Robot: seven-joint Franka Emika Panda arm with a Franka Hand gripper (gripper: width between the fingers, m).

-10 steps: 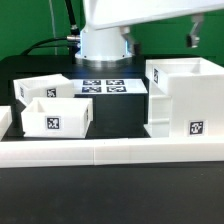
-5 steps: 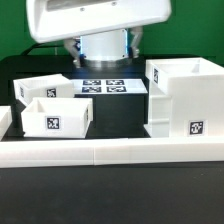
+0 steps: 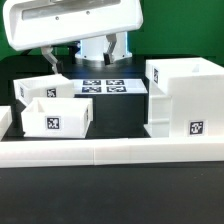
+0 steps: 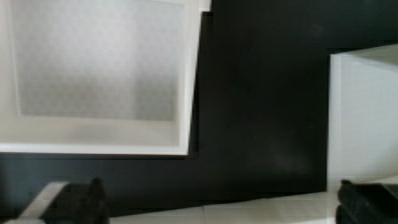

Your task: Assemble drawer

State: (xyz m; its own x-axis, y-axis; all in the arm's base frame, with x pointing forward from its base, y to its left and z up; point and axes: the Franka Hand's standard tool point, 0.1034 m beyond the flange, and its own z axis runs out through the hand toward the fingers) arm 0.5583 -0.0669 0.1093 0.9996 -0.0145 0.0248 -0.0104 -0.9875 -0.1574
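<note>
I see the end effector (image 4: 222, 198) wide open and empty, above back tray (image 3: 40, 90) and front tray (image 3: 55, 122), exterior view's left. I'd straddle one wall squarely before closing; casing (image 3: 190, 100) sits right.

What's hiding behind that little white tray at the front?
A second open-top tray stands just behind the front tray. The front tray covers part of its near wall, so whatever lies low between them cannot be seen.

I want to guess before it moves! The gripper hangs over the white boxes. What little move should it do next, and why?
The gripper is open and empty, with black table and part of a white barrier seen between its fingers, so closing now would grab nothing. Probably it should shift sideways until a wall of the tray sits between them.
</note>
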